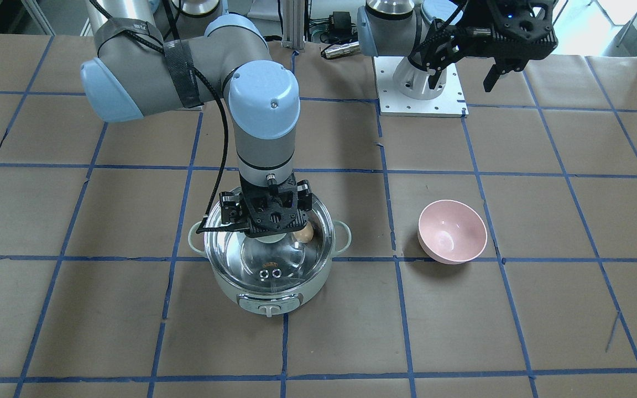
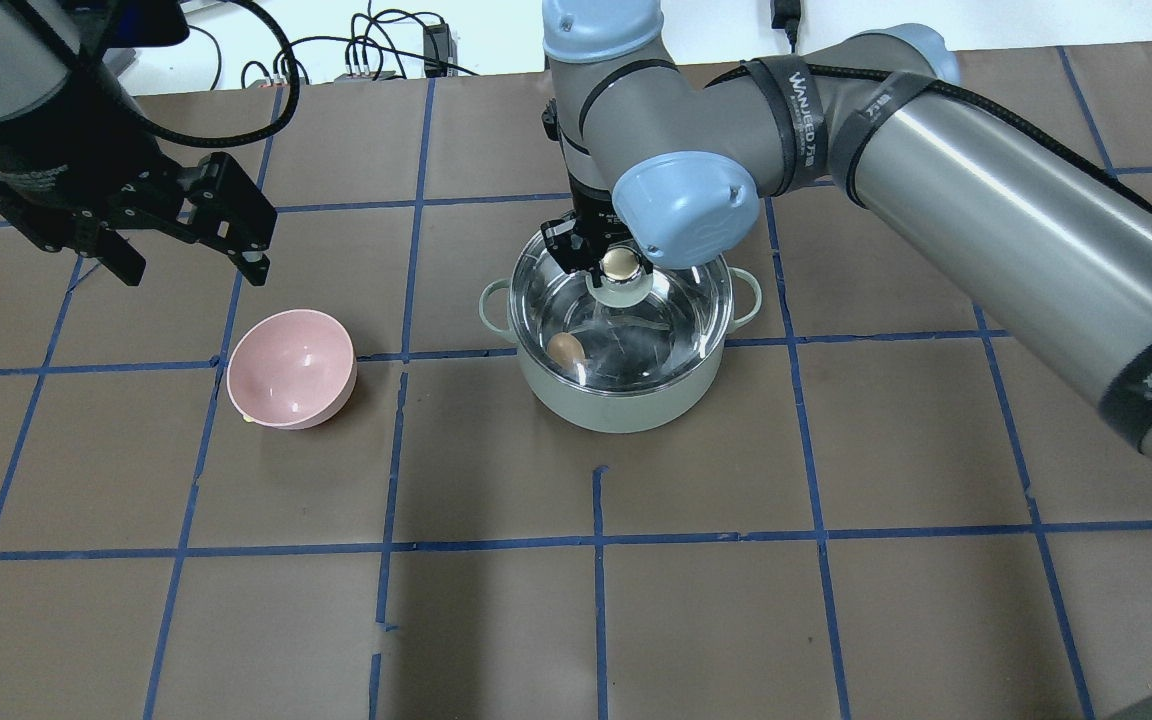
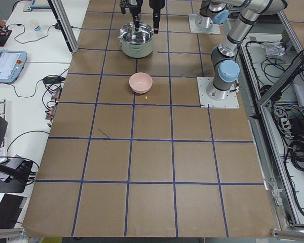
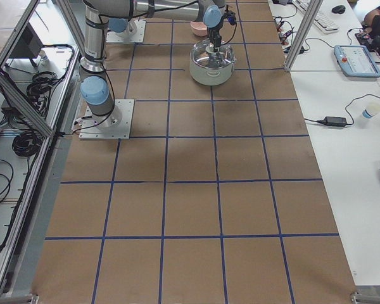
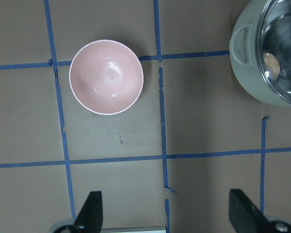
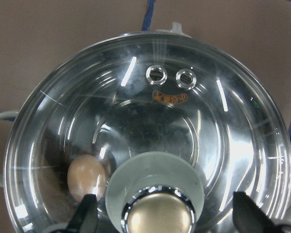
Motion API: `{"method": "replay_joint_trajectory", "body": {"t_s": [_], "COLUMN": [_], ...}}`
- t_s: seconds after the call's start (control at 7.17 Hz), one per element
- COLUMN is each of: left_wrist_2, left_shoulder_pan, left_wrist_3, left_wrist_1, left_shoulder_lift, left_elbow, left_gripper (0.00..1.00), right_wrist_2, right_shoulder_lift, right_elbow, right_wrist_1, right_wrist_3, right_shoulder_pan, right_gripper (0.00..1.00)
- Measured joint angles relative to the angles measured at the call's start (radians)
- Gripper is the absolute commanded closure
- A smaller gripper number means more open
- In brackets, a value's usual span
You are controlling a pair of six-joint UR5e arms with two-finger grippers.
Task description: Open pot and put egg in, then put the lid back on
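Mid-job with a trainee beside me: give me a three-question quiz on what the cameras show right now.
1. True or false: the egg lies inside the pot, under the glass lid.
2. Which gripper straddles the knob on the lid? A) left B) right C) neither
3. Fill in: the pink bowl holds ____.
Key: 1 true. 2 B, the right gripper, fingers open on either side of the knob. 3 nothing.
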Motion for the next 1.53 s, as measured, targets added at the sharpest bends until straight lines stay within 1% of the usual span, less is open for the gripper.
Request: {"method": "replay_joint_trajectory", "body": {"t_s": [0.14,0.28,0.42,0.7,0.84,0.98,1.12,1.4,1.53], "left_wrist_2": [-0.002,-0.004,-0.005,0.002,0.004,0.005,0.004,-0.002,0.000], "left_shoulder_pan": [-0.001,-0.003,-0.013,-0.040,-0.045,-0.046,-0.046,-0.048,-0.048], "left_wrist_3": [-0.027,-0.040,-0.041,-0.035,-0.034,-0.034,-0.033,-0.032,-0.029], "left_wrist_1": [0.006,0.014,0.033,0.073,0.084,0.090,0.096,0.107,0.111], "left_shoulder_lift": [0.002,0.002,-0.003,-0.028,-0.046,-0.058,-0.071,-0.113,-0.127], "left_elbow": [-0.007,-0.010,-0.013,-0.028,-0.037,-0.042,-0.037,-0.010,0.007], "left_gripper": [0.04,0.00,0.00,0.00,0.00,0.00,0.00,0.00,0.00], "right_wrist_2": [0.003,0.006,0.005,0.006,0.008,0.010,0.011,0.016,0.038], "right_shoulder_lift": [-0.019,-0.060,-0.114,-0.245,-0.302,-0.339,-0.354,-0.360,-0.361], "right_elbow": [-0.016,-0.033,-0.039,-0.018,0.013,0.039,0.051,0.057,0.059], "right_wrist_1": [0.022,0.075,0.137,0.260,0.283,0.286,0.280,0.262,0.257], "right_wrist_3": [-0.001,-0.006,-0.016,-0.073,-0.115,-0.145,-0.152,-0.121,-0.102], "right_shoulder_pan": [-0.005,-0.018,-0.045,-0.169,-0.233,-0.272,-0.287,-0.291,-0.290], "right_gripper": [0.00,0.01,0.01,0.02,0.02,0.03,0.05,0.04,0.04]}}
